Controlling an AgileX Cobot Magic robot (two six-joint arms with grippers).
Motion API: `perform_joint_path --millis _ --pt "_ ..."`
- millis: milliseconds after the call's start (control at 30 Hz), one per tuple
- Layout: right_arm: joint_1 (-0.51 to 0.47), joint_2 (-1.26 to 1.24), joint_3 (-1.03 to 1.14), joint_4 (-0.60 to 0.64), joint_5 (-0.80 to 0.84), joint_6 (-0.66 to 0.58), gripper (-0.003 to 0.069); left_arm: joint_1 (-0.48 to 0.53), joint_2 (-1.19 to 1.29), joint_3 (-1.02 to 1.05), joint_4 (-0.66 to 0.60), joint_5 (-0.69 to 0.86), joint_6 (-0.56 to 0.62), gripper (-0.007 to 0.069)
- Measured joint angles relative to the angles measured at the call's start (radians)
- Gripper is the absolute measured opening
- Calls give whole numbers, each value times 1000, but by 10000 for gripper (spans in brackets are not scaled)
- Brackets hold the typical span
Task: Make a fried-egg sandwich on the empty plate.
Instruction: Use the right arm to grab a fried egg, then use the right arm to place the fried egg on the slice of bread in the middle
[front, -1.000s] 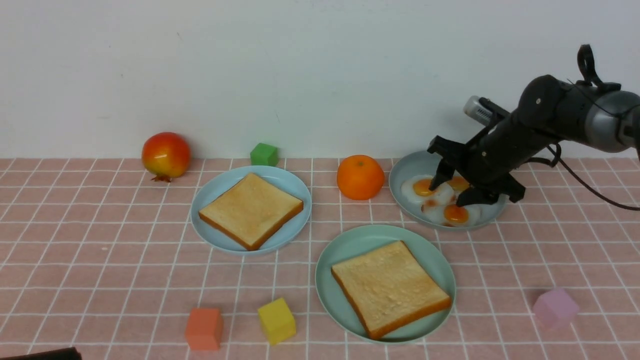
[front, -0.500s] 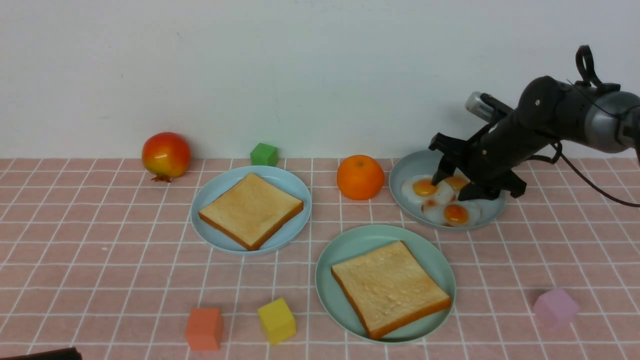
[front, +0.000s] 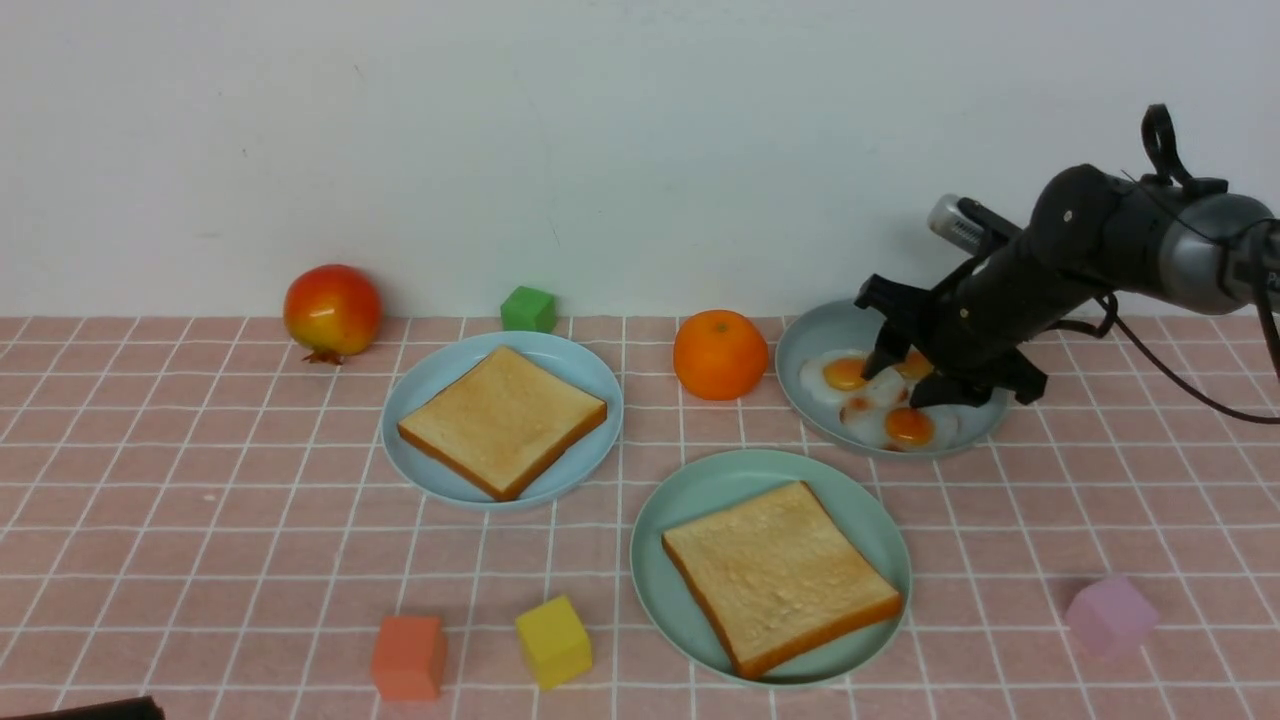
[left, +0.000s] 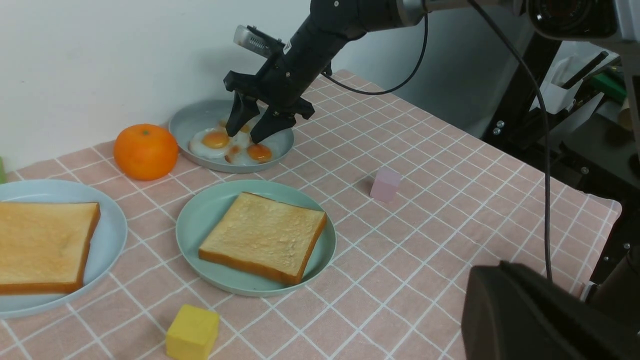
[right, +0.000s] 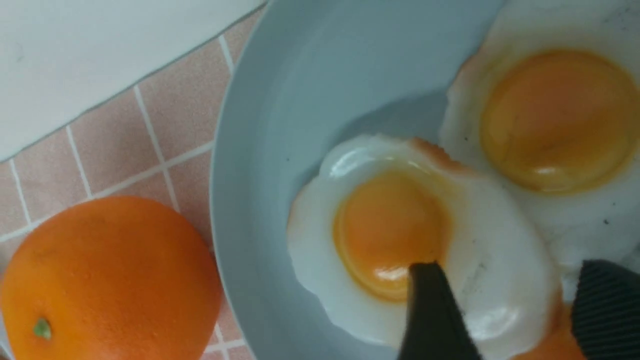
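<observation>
So the sandwich isn't built yet, the parts sit on three plates. The mint-green plate (front: 672, 520) is nearest the robot, a bit right of centre, with one toast slice (front: 780, 575) lying flat on it and no egg on top. The second slice (front: 503, 420) is on the sky-blue plate (front: 430, 385), further back and to the left. The fried eggs (front: 880, 400) (three yolks, whites overlapping) are piled on the grey-blue plate (front: 815, 340) at the back right, just beside the orange (front: 720, 354).

The right gripper (front: 900, 387) reaches down into that egg plate with its jaws spread, and nothing is lifted. In the right wrist view, one of its fingers (right: 430, 320) sits at the yolk's edge on the egg closest to the orange, and the ribbed one is over by the far edge of that same white. I can't tell whether they're pressing on it or only just touching.

The left gripper is closed up, and its fingers show only in its own wrist view.

Also on the pink checked cloth (front: 200, 500): a red-yellow fruit (front: 332, 310) and a green cube (front: 528, 308) by the wall, red-orange (front: 408, 656) and yellow (front: 553, 640) cubes at the front, and a lilac cube (front: 1110, 615) at the right.
</observation>
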Motion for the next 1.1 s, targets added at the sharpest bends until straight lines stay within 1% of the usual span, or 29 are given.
perform_joint_path --millis 33,67,100,267,300,333,367,400,467,700,1000,1100 --pt "-1 1 0 4 -5 0 377 0 0 0 0 0 0 12" --pt "-2 2 0 12 -9 0 338 0 0 0 0 0 0 12" --pt "-2 2 0 17 -10 0 323 0 0 0 0 0 0 12" --pt "-2 4 0 44 -13 0 172 0 0 0 0 0 0 12" --pt "-2 4 0 44 -13 0 167 0 0 0 0 0 0 12" --pt "-2 4 0 45 -13 0 138 0 0 0 0 0 0 12" --pt "-2 4 0 46 -13 0 129 0 0 0 0 0 0 12" --pt "-2 4 0 46 -13 0 95 0 0 0 0 0 0 12" --pt "-2 4 0 38 -12 0 83 0 0 0 0 0 0 12" --pt "-2 -9 0 -3 2 -3 83 0 0 0 0 0 0 12" --pt "-2 -112 2 -15 24 -88 83 0 0 0 0 1 0 12" --pt "-2 -144 3 -19 56 -124 83 0 0 0 0 1 0 12"
